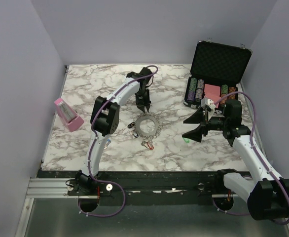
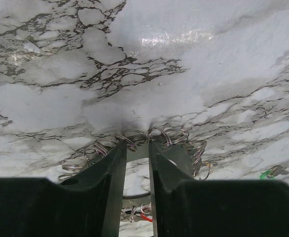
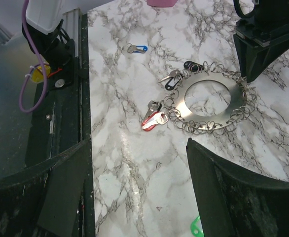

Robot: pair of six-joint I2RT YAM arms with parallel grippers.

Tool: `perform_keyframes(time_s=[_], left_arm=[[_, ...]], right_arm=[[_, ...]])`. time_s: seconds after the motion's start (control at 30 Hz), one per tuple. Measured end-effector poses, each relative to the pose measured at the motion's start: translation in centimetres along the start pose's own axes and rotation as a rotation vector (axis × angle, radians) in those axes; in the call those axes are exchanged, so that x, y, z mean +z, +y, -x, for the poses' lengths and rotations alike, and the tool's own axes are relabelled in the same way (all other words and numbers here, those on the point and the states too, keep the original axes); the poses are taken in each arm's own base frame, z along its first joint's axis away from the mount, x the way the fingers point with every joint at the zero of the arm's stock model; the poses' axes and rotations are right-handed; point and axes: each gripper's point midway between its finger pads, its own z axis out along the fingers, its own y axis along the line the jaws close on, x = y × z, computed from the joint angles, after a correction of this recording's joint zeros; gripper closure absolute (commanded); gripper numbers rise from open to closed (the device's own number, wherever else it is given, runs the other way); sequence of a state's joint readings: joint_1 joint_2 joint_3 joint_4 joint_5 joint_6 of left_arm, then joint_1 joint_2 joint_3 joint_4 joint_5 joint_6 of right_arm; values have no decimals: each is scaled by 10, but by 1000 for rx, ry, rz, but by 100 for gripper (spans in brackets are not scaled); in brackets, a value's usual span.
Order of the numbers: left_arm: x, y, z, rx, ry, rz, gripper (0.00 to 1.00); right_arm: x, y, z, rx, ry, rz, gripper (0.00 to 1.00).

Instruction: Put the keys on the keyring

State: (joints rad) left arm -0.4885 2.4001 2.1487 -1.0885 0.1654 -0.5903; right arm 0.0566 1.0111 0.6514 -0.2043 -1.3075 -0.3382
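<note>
The keyring [image 1: 148,125], a flat silvery ring rimmed with small wire loops, lies mid-table; it also shows in the right wrist view [image 3: 207,117]. My left gripper [image 1: 145,107] stands over its far rim, jaws narrowed around the rim loops [image 2: 137,143]. My right gripper [image 1: 191,127] is wide open and empty to the ring's right [image 3: 137,148]. A red key [image 3: 154,121] and two black keys [image 3: 176,79] lie against the ring's near-left rim. A blue key [image 3: 137,48] lies apart. A green key [image 1: 186,140] lies under my right gripper.
An open black case [image 1: 218,61] with poker chips [image 1: 196,91] and a pink box stands back right, close behind my right arm. A pink wedge-shaped object [image 1: 68,114] sits at the left edge. The table's black front rail [image 3: 73,74] runs beside the blue key.
</note>
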Motion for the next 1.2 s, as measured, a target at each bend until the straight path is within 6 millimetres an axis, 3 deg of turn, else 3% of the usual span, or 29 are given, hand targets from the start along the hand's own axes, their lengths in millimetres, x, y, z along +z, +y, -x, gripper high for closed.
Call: perform_keyframes(time_s=[0.83, 1.2], left_arm=[[0, 8, -3, 2, -2, 59, 72], [1, 9, -6, 5, 3, 70, 79]], right_arm=[[-1, 3, 2, -11, -3, 3, 13], [-1, 5, 3, -15, -7, 9, 13]])
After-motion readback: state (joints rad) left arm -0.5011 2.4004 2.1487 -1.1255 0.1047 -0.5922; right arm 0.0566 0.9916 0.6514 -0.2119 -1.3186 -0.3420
